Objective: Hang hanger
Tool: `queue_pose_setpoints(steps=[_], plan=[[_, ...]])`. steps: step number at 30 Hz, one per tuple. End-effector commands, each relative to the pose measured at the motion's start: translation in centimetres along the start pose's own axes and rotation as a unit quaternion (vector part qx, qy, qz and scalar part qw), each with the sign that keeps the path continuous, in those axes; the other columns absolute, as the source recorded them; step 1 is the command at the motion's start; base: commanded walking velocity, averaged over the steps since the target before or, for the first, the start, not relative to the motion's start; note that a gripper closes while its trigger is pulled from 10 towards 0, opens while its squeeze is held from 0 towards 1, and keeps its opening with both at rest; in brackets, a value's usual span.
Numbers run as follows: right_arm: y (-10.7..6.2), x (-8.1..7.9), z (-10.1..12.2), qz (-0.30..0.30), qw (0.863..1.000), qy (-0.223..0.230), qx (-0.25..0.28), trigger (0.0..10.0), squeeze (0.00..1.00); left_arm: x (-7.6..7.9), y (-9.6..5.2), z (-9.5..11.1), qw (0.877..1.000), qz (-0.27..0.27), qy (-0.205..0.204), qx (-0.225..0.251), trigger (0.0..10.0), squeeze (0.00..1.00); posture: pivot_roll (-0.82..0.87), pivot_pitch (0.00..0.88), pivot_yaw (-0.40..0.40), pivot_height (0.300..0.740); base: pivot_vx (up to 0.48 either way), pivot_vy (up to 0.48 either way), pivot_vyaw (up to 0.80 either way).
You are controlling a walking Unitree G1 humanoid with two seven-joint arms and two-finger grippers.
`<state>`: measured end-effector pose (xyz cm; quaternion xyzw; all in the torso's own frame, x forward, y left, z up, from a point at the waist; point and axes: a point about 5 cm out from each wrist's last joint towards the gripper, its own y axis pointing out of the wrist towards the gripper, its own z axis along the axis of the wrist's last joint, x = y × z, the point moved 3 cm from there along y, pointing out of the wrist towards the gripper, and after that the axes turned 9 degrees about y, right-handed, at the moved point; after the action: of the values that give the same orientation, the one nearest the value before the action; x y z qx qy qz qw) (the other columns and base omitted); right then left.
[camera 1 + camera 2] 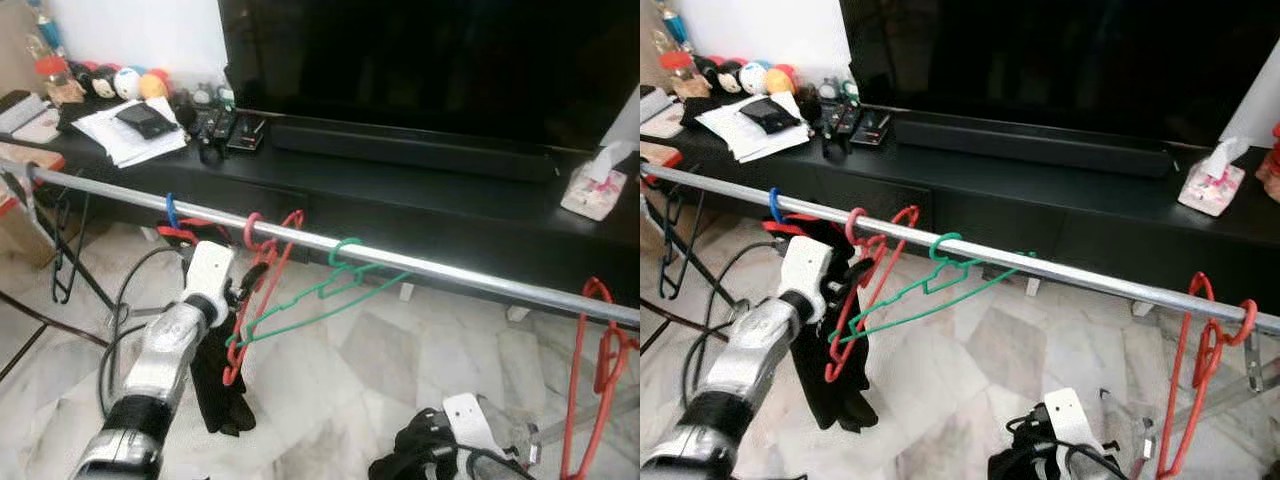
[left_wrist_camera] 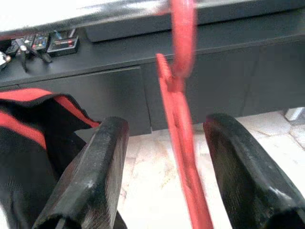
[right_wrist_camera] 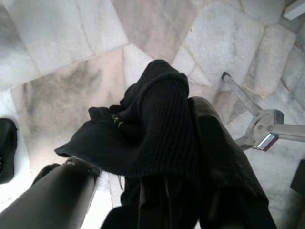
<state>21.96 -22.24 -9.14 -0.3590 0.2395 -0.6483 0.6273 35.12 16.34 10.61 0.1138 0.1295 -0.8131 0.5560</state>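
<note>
no writing reads anywhere. eye views: the thin red hanger (image 1: pixel 262 290) hooks over the rail (image 1: pixel 420 266), beside my left gripper (image 1: pixel 243 284). left wrist: fingers (image 2: pixel 90 179) spread, hanger between, untouched. right wrist: my right gripper (image 3: pixel 143 191) pinches black cloth (image 3: pixel 147 133).

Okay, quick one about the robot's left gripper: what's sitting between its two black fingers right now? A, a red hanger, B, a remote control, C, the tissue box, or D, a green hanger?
A: in the left wrist view, the red hanger runs down between the open fingers of the left gripper, hooked on the metal rail above.
</note>
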Motion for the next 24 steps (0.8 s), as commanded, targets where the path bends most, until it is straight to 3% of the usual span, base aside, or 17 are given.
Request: queue_pose_setpoints(steps=[1,4,6,11,13,15,17,21,24], plan=[[0.0,0.1,0.0,0.002,1.000,-0.003,-0.001,10.0,0.00,-0.1,-0.7,0.9,1.000,-0.013,-0.005,0.010,10.0,0.00,-0.04,0.030,-0.024,0.740,0.000,0.000,0.00],[0.0,0.1,-0.1,0.003,1.000,-0.004,-0.001,10.0,0.00,0.4,-1.9,1.5,0.999,-0.042,-0.011,0.016,10.0,0.00,-0.04,0.030,-0.026,0.740,0.000,0.000,0.00],[0.0,0.1,-0.1,0.002,1.000,-0.004,-0.002,10.0,0.00,1.1,-3.5,2.0,0.997,-0.081,-0.009,0.013,10.0,0.00,-0.04,0.031,-0.026,0.740,0.000,0.000,0.00],[0.0,0.1,0.0,0.002,1.000,-0.005,-0.002,10.0,0.00,1.9,-5.5,3.0,0.993,-0.119,-0.015,0.014,10.0,0.00,-0.03,0.032,-0.027,0.740,0.000,0.000,0.00],[0.0,0.1,0.0,0.003,1.000,-0.005,-0.002,10.0,0.00,3.4,-6.9,4.1,0.981,-0.191,-0.023,0.022,10.0,0.00,-0.03,0.031,-0.029,0.740,0.000,0.000,0.00],[0.0,0.1,0.0,0.003,1.000,-0.005,-0.002,10.0,0.00,3.8,-7.3,4.4,0.977,-0.212,-0.018,0.018,10.0,0.00,-0.03,0.031,-0.029,0.740,0.000,0.000,0.00],[0.0,0.1,0.1,0.003,1.000,-0.006,-0.002,10.0,0.00,4.3,-7.5,4.7,0.972,-0.233,-0.014,0.010,10.0,0.00,-0.02,0.030,-0.030,0.740,0.000,0.000,0.00],[0.0,0.1,0.1,0.003,1.000,-0.005,-0.001,10.0,0.00,4.4,-5.4,5.3,0.975,-0.223,0.008,0.017,10.0,0.00,-0.03,0.027,-0.030,0.740,0.000,0.000,0.00],[0.0,0.2,0.2,0.003,1.000,-0.005,0.000,10.0,0.00,4.7,-4.5,5.6,0.975,-0.221,0.024,0.015,10.0,0.00,-0.03,0.026,-0.031,0.740,0.000,0.000,0.00]])
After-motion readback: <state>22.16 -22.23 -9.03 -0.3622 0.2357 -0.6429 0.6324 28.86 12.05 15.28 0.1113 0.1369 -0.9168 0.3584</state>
